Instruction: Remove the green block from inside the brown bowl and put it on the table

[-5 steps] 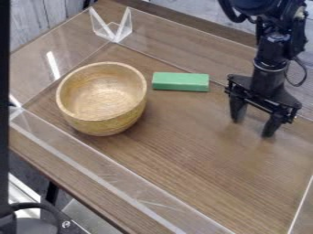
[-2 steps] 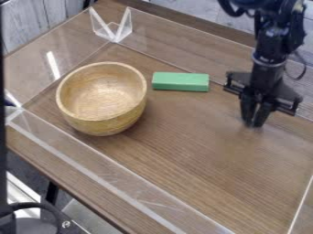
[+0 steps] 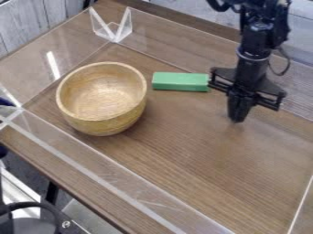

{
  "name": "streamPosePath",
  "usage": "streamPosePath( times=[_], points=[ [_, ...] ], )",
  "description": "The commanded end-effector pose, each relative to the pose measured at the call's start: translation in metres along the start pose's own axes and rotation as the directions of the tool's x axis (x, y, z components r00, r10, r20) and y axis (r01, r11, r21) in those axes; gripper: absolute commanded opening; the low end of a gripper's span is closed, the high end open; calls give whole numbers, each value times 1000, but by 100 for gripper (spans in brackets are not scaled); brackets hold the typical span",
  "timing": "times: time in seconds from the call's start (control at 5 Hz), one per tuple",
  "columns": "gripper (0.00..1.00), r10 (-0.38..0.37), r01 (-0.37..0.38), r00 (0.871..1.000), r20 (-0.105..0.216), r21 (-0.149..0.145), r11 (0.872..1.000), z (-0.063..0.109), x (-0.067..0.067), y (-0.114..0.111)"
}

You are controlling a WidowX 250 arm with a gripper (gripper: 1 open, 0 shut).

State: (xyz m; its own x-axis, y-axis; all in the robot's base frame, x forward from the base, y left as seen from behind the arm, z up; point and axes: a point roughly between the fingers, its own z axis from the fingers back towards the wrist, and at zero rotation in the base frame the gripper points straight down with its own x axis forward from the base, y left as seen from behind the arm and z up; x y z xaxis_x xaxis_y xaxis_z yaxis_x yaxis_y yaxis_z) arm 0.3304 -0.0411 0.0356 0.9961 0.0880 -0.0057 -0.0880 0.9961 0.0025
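The green block (image 3: 180, 82) lies flat on the table (image 3: 184, 155), just right of the brown bowl (image 3: 102, 97). The bowl stands upright and nothing shows inside it. My gripper (image 3: 240, 113) hangs point-down to the right of the block, a short gap away from its right end. Its fingers are pressed together with nothing between them, and the tips hover just above the tabletop.
A low clear acrylic wall (image 3: 73, 151) borders the table along the front and left edges. A clear folded stand (image 3: 110, 25) sits at the back left corner. Bare wood stretches in front of the bowl and gripper.
The gripper's fingers went from spread wide to shut. It also shifted left toward the green block and rose slightly. Block and bowl stayed put.
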Motion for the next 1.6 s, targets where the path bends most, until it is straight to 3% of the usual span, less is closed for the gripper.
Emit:
streamPosePath(
  times=[0.0, 0.4, 0.8, 1.4],
  points=[
    [0, -5, 5, 996, 85, 2, 1000, 16, 2, 4],
    [0, -33, 32, 997, 72, 22, 999, 7, -9, 7],
    [0, -17, 16, 1000, 9, 59, 998, 7, -8, 2],
    [0, 59, -59, 998, -15, -1, 998, -2, -8, -3]
  ],
)
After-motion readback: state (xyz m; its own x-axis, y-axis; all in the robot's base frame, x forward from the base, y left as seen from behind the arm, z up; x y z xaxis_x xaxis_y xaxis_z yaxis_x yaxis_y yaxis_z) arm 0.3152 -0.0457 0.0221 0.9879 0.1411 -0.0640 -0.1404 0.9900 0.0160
